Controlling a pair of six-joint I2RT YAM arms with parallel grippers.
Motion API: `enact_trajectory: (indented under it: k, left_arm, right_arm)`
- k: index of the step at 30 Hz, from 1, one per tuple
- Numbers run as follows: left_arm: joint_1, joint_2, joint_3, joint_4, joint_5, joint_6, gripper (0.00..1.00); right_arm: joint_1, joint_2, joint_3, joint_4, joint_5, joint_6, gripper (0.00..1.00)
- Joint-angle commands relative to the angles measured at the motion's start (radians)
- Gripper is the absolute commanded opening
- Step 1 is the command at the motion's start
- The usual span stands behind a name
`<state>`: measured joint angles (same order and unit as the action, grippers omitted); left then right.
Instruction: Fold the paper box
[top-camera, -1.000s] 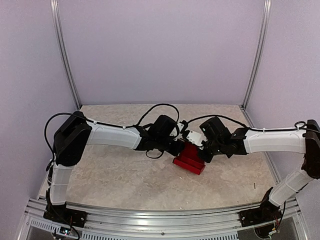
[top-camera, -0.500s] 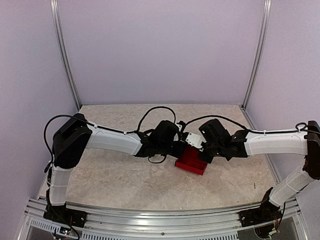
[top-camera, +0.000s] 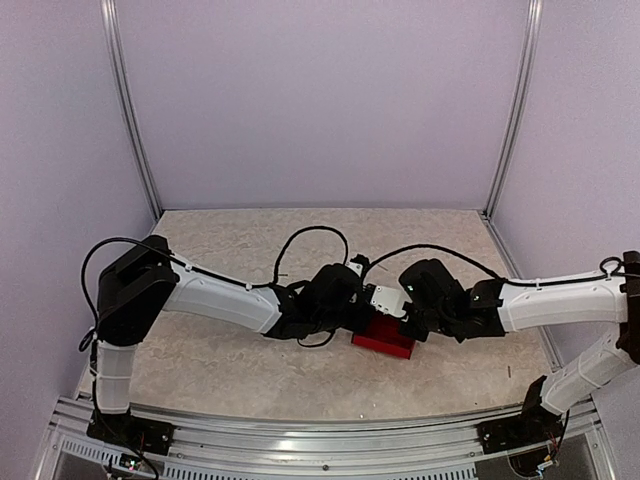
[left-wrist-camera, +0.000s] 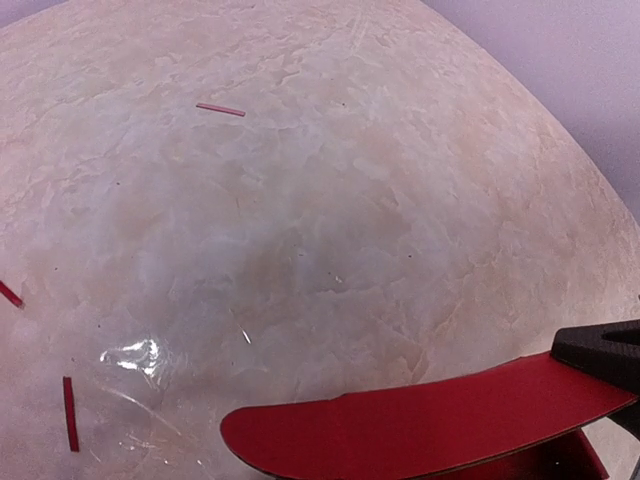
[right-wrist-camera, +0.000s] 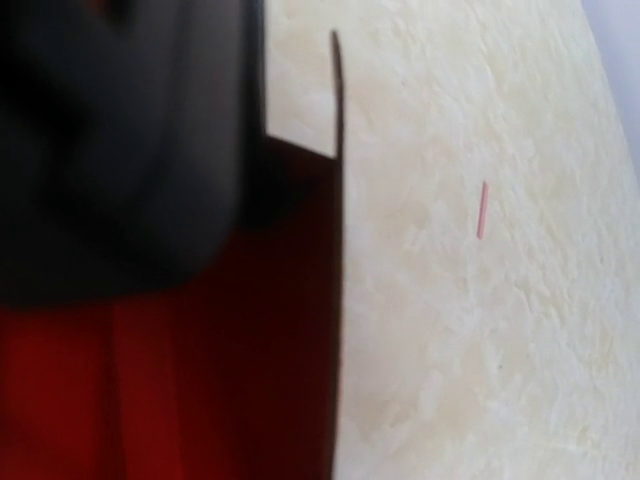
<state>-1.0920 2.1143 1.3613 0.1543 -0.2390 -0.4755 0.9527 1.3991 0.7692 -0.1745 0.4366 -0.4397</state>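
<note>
Flanking the paper box (top-camera: 384, 340), the left claw (top-camera: 362, 318) and right claw (top-camera: 402, 323) are both closed.

Beige marbled table (top-camera: 220, 350), thin red slivers (left-wrist-camera: 220, 109) on it, lilac walls (top-camera: 320, 100)

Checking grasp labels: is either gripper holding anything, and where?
Cannot tell: left gripper and right gripper, both shut, meet over the paper box; contact hidden.

The left gripper (top-camera: 360, 316) and right gripper (top-camera: 403, 324) sit nearer the front of the table (top-camera: 220, 350) than before, and the paper box (top-camera: 384, 337) now lies flatter on it.
</note>
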Motion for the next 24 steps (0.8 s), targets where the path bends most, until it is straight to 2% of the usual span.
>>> enact_trajectory:
  k: [1,7,12,18,24]
  left_arm:
    - [-0.067,-0.018,-0.104,-0.002,0.001,-0.043,0.00]
    - [-0.119,-0.094,-0.237,0.194,-0.103,0.061,0.00]
    - [-0.170,-0.087,-0.299,0.391,-0.222,0.155,0.04]
    - [-0.177,-0.036,-0.273,0.409,-0.226,0.132,0.02]
    - [-0.177,-0.066,-0.254,0.418,-0.163,0.109,0.03]
  right_arm:
    - [0.061,-0.043,-0.025,0.151,-0.087,-0.051,0.00]
    - [0.062,-0.077,-0.058,0.166,-0.098,-0.094,0.00]
    - [0.061,-0.087,-0.091,0.212,-0.121,-0.116,0.00]
    - [0.063,-0.089,-0.098,0.228,-0.119,-0.146,0.00]
    - [0.061,-0.075,-0.115,0.264,-0.107,-0.160,0.00]
